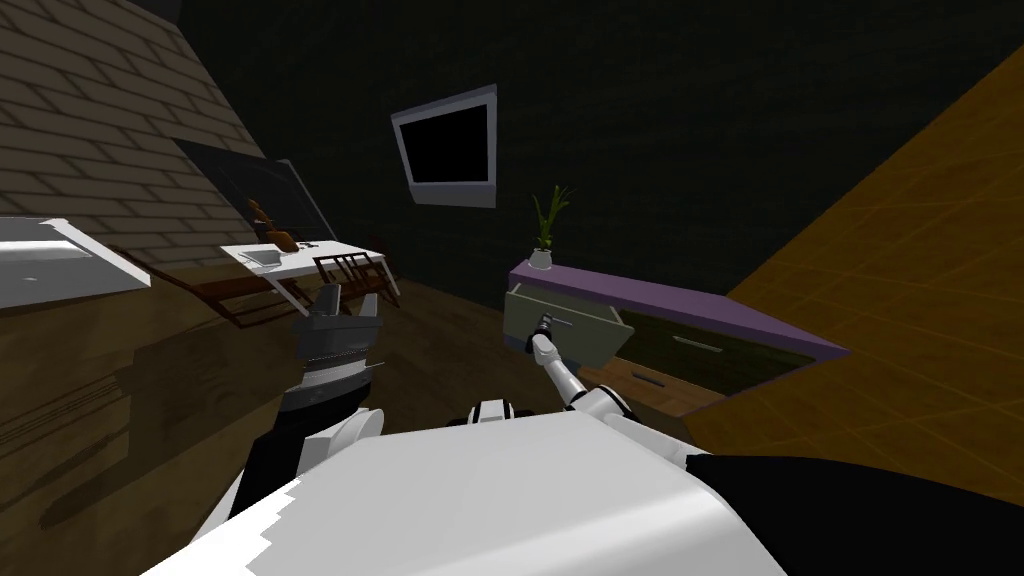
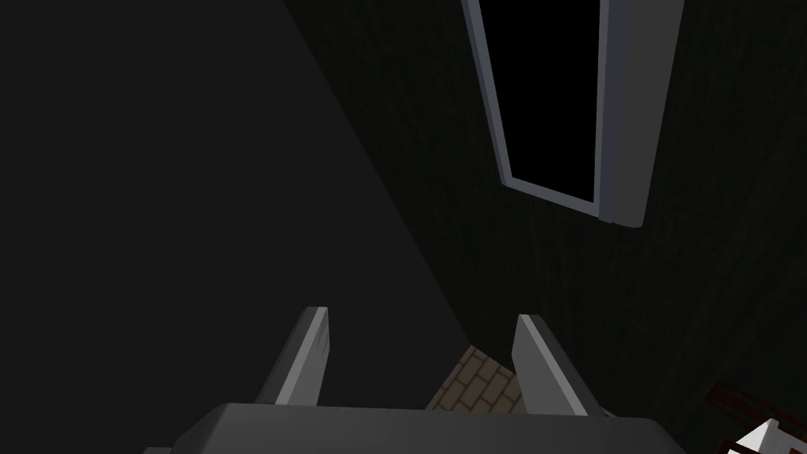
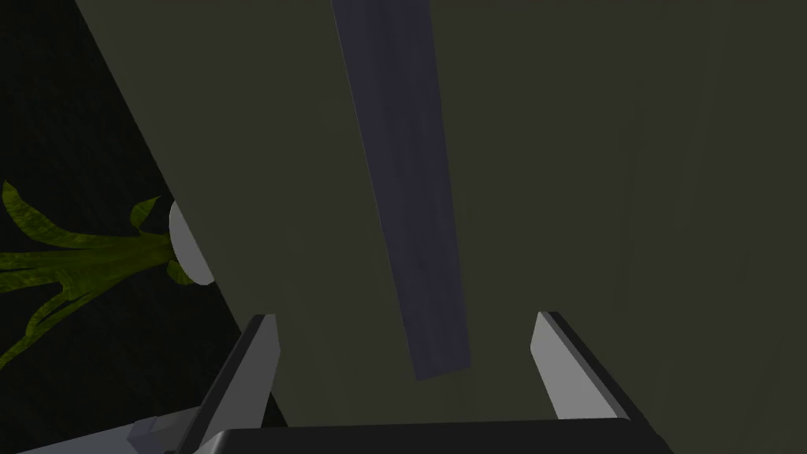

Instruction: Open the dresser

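The dresser (image 1: 690,305) has a purple top and olive-green upper drawer fronts, with a wood-brown one below, and stands against the dark wall, ahead and to my right. Its upper left drawer (image 1: 575,335) is pulled out toward me; the other drawers sit flush. My right gripper (image 1: 543,326) is at that drawer's front. In the right wrist view the gripper (image 3: 406,366) is open, and its fingers (image 3: 254,370) stand wide on either side of the dark bar handle (image 3: 406,197) without touching it. My left gripper (image 1: 350,305) is raised at my left, open (image 2: 422,359) and empty.
A potted plant (image 1: 545,228) stands on the dresser's left end, just beyond the open drawer. A white table (image 1: 300,258) with wooden chairs is at the back left. A white counter (image 1: 60,262) juts in from the left.
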Available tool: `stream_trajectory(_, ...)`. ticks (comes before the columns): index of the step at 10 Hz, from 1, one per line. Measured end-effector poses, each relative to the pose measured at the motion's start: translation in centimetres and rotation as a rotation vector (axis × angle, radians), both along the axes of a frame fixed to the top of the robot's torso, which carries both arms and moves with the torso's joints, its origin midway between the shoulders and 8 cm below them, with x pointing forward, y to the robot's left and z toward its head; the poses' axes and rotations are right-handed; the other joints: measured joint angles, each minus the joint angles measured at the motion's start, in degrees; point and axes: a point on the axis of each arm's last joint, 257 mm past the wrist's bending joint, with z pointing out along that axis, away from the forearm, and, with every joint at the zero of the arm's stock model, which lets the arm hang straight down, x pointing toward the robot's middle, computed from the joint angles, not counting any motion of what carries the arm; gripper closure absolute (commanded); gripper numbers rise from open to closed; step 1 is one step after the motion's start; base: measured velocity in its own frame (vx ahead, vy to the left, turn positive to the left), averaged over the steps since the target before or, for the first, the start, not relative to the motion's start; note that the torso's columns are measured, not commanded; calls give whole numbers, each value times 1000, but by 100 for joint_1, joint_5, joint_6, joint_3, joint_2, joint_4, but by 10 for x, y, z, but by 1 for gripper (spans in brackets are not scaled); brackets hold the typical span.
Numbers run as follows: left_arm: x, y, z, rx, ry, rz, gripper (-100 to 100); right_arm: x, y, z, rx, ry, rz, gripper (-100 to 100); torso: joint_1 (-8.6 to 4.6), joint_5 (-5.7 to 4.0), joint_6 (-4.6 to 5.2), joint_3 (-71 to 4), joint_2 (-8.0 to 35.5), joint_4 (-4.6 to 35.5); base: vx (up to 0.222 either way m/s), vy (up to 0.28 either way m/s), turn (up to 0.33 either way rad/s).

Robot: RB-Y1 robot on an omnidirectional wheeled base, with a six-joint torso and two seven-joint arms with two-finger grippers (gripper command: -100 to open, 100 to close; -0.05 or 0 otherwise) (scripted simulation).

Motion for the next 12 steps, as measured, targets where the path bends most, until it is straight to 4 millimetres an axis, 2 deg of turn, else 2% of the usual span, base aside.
stream_trajectory(6,0,0,0,0,0,0,0,36,8,33,3,4,51,-100,5,5,1,18,29,17,-27,34,-71)
stream_trajectory(7,0,0,0,0,0,0,0,36,8,33,1,7,54,0,5,2,-1,21,33,11,0,0,0)
stream_trajectory(12,0,0,0,0,0,0,0,34,9,27,4,16,53,0,-1,-5,-1,8,14,-5,0,0,0)
